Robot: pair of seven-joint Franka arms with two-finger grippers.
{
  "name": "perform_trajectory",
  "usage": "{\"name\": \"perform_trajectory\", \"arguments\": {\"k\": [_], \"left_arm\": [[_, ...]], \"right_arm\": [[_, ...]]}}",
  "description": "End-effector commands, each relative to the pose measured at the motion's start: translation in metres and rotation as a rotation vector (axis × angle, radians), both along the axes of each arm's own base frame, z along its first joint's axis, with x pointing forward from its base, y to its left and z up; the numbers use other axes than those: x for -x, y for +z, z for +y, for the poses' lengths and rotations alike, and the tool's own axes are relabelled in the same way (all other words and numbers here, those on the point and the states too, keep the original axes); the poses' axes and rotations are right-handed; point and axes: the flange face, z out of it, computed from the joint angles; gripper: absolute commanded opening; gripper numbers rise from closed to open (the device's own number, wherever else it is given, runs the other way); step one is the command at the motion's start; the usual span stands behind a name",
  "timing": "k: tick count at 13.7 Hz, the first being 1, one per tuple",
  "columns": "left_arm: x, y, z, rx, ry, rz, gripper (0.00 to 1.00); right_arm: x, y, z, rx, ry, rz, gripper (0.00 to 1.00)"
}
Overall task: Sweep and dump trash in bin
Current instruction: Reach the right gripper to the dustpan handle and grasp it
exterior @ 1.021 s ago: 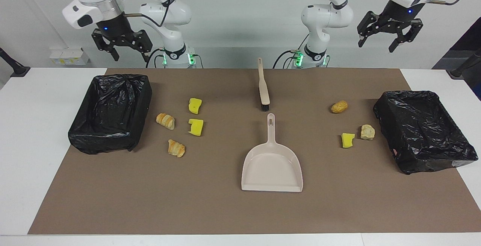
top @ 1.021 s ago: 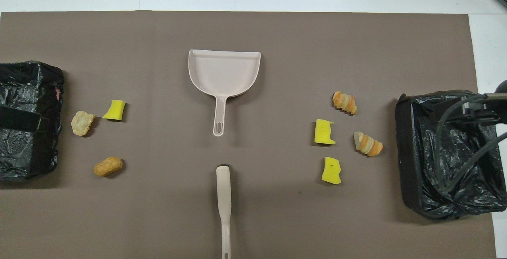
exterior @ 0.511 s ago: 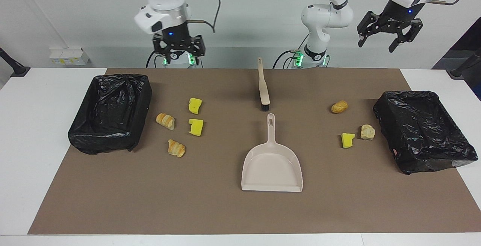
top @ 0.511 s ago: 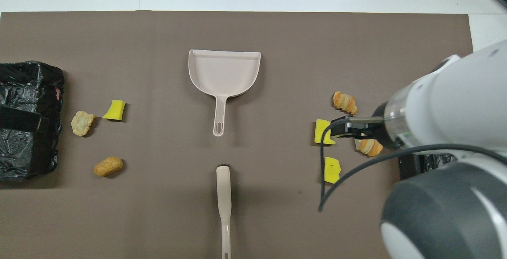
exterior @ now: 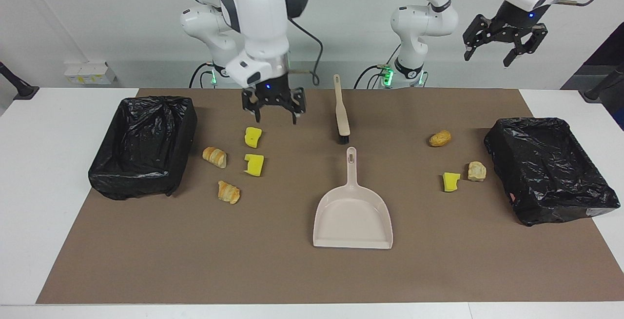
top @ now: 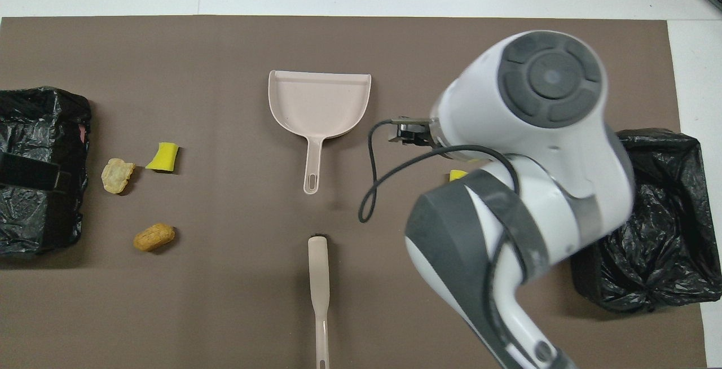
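Right gripper: fingers spread, holding nothing, high over the brown mat between the nearest-to-robots yellow chunk and the brush; arm comes from the right arm's base (in the overhead view its bulk covers most of that end's trash).
Left gripper: fingers spread, empty, up in the air over the left arm's end of the worktop; this arm waits.
Worktop: white, covered mid-span by a brown mat.
Bin, right arm's end: black-bagged tray on the mat's edge, nothing visible inside.
Bin, left arm's end: black-bagged tray, turned slightly askew.
Dustpan: beige, flat on the mat at mid-table, handle pointing toward the robots, mouth away from them.
Brush: beige handle, dark bristles, lying flat nearer the robots than the dustpan; bristle end just short of the dustpan handle, not touching.
Trash, right arm's end: two yellow sponge chunks and two croissant-like lumps, loose on the mat between that bin and the dustpan, all apart from each other.
Trash, left arm's end: brown bread lump nearer the robots; yellow chunk just beside a pale bread lump, which sits near that bin (none of it in either bin or on the dustpan).
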Motion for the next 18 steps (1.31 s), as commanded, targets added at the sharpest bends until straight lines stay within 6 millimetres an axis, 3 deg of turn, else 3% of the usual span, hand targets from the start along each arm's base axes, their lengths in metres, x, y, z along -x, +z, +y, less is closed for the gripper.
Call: {"name": "perform_trajectory", "arguments": {"k": [1, 3, 5, 8, 10, 15, 18], "left_arm": [[0.048, -0.040, -0.008, -0.002, 0.086, 0.010, 1.00], [0.081, -0.072, -0.030, -0.018, 0.061, 0.013, 1.00], [0.094, -0.096, -0.051, -0.017, 0.063, 0.059, 1.00], [0.115, -0.143, -0.100, -0.008, 0.036, 0.097, 1.00], [0.134, -0.178, -0.138, -0.006, 0.043, 0.088, 1.00], [0.181, -0.248, -0.199, 0.010, 0.053, 0.082, 1.00], [0.192, -0.276, -0.218, 0.012, 0.056, 0.077, 1.00]], "right_arm": [[-0.037, -0.027, 0.039, 0.012, -0.034, -0.027, 1.00], [-0.044, -0.060, 0.064, 0.015, -0.045, -0.017, 1.00], [-0.050, -0.073, 0.074, -0.010, -0.066, -0.041, 1.00], [-0.040, -0.122, 0.126, -0.018, -0.026, -0.043, 1.00], [-0.030, -0.142, 0.151, -0.015, 0.008, -0.038, 1.00], [-0.005, -0.171, 0.186, -0.006, 0.051, -0.012, 1.00], [0.000, -0.179, 0.187, 0.002, 0.070, 0.004, 0.84]]}}
